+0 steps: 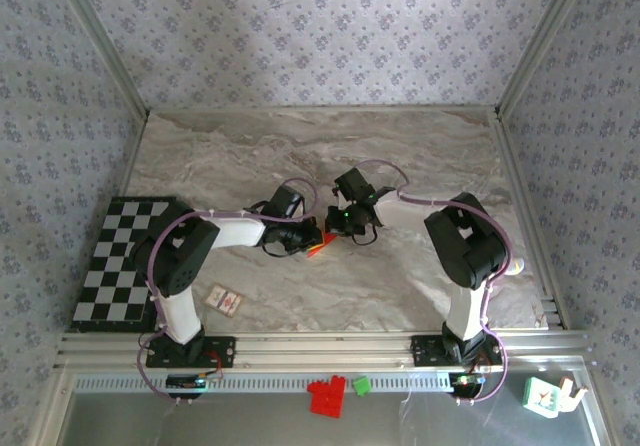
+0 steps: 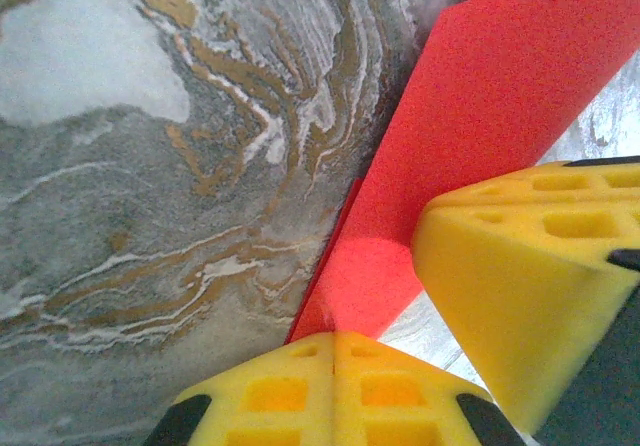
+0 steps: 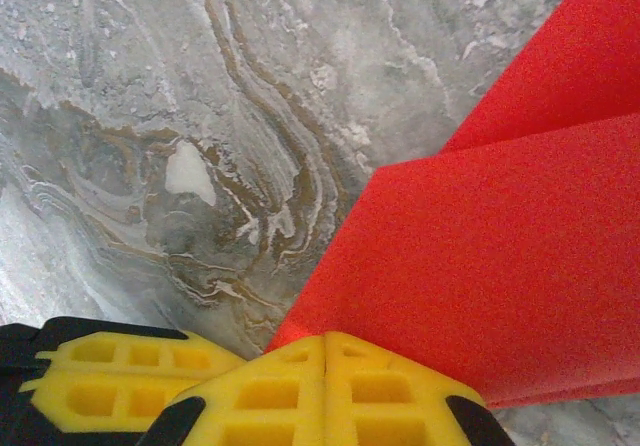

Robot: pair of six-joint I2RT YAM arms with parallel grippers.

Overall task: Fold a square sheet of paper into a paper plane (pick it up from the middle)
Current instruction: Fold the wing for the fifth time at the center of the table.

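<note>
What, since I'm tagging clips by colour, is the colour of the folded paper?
The paper is plain bright red; the right wrist view shows it best.

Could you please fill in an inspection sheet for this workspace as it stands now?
Surface: grey-brown marbled table.
Job's things: red paper, creased, at mid-table between both arms.
Clutter: checkerboard mat at left; white card near the left base; red brick block, green block and white-green object on the near ledge.
Grippers: left gripper shut on the red paper; right gripper likewise.
Cables: pale cables looped along both arms.
Surroundings: floral walls, aluminium frame.
</note>
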